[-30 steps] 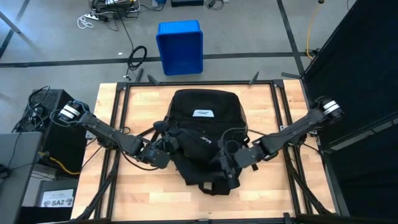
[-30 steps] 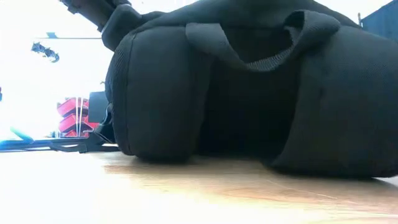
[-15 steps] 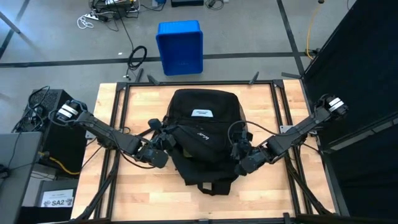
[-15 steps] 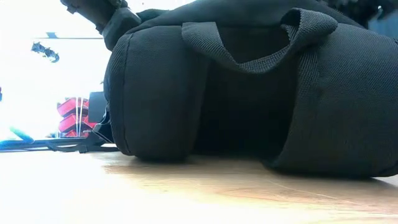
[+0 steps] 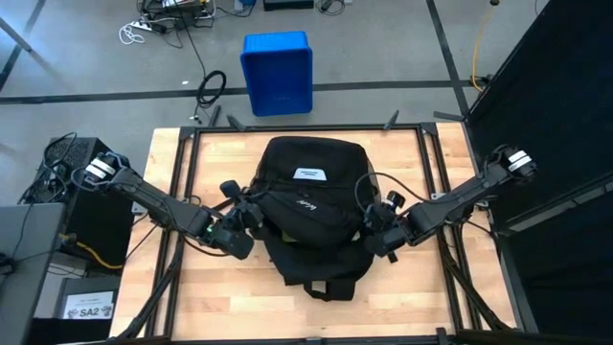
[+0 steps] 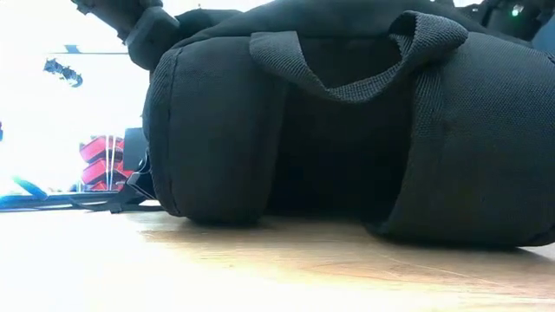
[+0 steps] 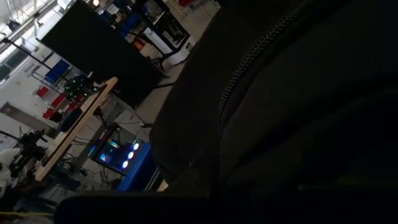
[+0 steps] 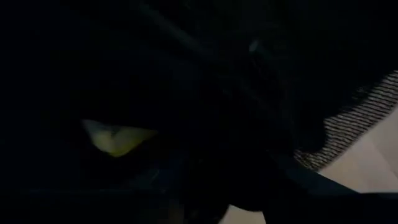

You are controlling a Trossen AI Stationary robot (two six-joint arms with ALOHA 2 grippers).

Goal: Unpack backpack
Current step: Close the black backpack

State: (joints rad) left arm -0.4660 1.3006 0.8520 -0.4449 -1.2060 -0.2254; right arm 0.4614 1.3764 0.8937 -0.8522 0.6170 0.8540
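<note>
From above we see the backpack [image 5: 311, 206] mid-bench, its label [image 5: 309, 174] hidden in the low view. Our left gripper [image 5: 251, 218] is clenched at its left side; the right gripper [image 5: 375, 226] touches its right side, grip unclear. Bare bench [image 5: 211, 158] remains along every edge.

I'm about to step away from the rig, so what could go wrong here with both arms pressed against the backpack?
1. The left end effector is shut at the backpack's side; whether it holds fabric is unclear, so a pull might drag the whole bag across the table.
2. Loose cords loop beside the right end effector; they could snag it.
3. The right wrist view is almost black, so that arm works nearly blind.
</note>
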